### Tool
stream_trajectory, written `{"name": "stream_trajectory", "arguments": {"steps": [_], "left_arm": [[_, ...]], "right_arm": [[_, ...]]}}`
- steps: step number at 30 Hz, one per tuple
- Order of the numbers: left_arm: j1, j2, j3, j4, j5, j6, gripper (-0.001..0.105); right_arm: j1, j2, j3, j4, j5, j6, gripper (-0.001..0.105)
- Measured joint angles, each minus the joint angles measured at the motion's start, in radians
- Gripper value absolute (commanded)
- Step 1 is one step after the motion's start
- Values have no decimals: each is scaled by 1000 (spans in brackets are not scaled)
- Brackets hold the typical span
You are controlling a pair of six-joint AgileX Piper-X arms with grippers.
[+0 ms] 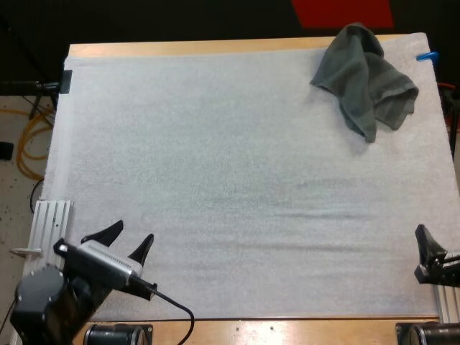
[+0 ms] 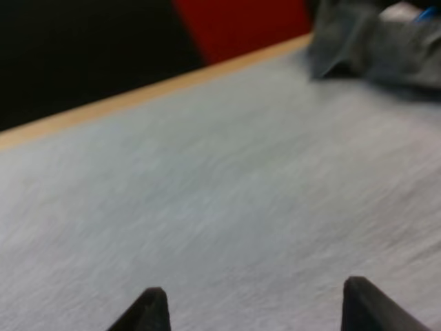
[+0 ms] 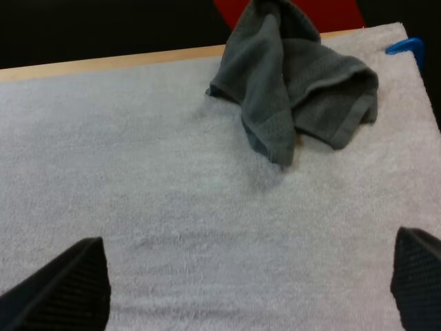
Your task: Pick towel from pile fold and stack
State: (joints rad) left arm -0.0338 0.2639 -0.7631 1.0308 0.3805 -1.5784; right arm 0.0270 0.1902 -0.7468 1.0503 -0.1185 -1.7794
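**Left gripper** [image 1: 134,231]: spread wide, holding nothing. In the high view it sits in the lower left of the frame, over the near left part of the white mat [image 1: 215,187]. Its two black fingers stand well apart and point toward the upper right. The arm enters from the lower left corner and is held high over the mat's near left corner. In the left wrist view the fingertips [image 2: 153,303] have bare mat between them. They touch neither each other nor any cloth.

**Right gripper** [image 3: 249,238]: also spread wide, holding nothing. In the right wrist view its fingers [image 3: 69,283] stand far apart on either side of an open stretch of mat, clear of any object. In the high view this gripper sits at the right edge of the frame, in the lower right, beside the mat's right border. It points toward the left of the frame. Little of the arm itself is in frame.

**Towel** [image 1: 366,79]: one dark grey-green towel, crumpled, lying on the mat in the upper right of the high view.
- Its top fold overlaps the wooden strip of the table [image 1: 215,48] along the far side.
- One corner trails down toward the middle of the frame and ends in a point.
- A hemmed edge curls round on its right side.
- It is well apart from both grippers. The right gripper is the nearer one, and the left gripper lies diagonally across the mat from it.
- In the right wrist view the towel [image 3: 289,83] lies straight ahead of the spread fingers, at the mat's far edge.
- In the left wrist view it lies far off, beyond the bare mat.
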Motion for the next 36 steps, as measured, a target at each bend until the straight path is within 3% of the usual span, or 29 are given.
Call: {"name": "stream_trajectory", "arguments": {"steps": [4,8,12,16,25,36], "left_arm": [[-10,88,-66,-25,115,-5,51],[-86,138,-114,-54,189,-14,51],[-155,178,-142,-57,199,-17,55],[-167,231,-143,-57,202,-58,68],[-167,277,-143,-54,202,-89,68],[-167,277,-143,-68,202,-89,68]], "right_arm": [[0,86,-74,7,-27,-37,80],[0,173,-145,30,-93,-41,80],[0,262,-201,34,-131,-43,81],[0,359,-245,35,-132,-78,87],[0,571,-317,-72,-132,-98,88],[0,1006,-450,-217,-7,-98,88]]}}
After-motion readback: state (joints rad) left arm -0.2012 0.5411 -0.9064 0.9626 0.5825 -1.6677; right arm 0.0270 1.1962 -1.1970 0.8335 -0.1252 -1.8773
